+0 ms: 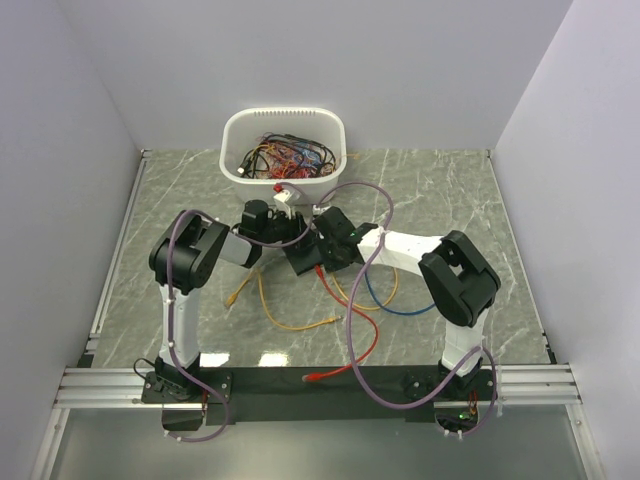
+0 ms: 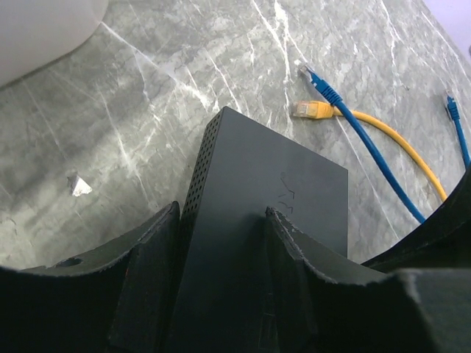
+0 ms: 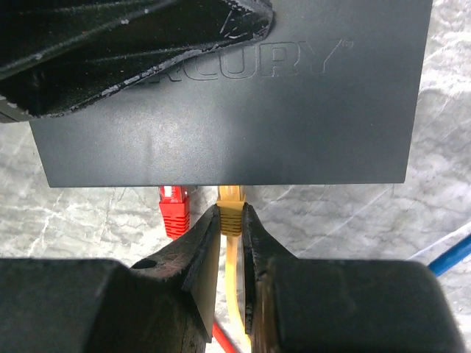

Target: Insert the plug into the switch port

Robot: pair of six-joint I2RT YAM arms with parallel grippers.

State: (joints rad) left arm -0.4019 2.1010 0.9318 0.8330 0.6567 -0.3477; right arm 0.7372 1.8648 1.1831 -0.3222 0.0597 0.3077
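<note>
Currently, on my left, the left gripper point(image 2: 221, 220) stands partly closed with the matte-black switch box point(image 2: 272, 176) clamped between its fingers point(image 2: 147, 257). One finger lies across the box's lettered top face in the right wrist view. Beyond the box, a loose yellow connector point(image 2: 309, 110) and a blue cable point(image 2: 368, 147) lie on the marble table point(image 2: 147, 110).

Moving right along the box's near edge, a red plug point(image 3: 174, 206) sits at the edge. Just beside it, the yellow plug point(image 3: 229, 197) meets the same edge. The switch port itself is hidden under that edge, so I cannot tell how far the plug is seated.

The right gripper point(image 3: 231, 224) is closed narrowly on the yellow plug, one finger on each side, with its cable trailing back between them.
</note>
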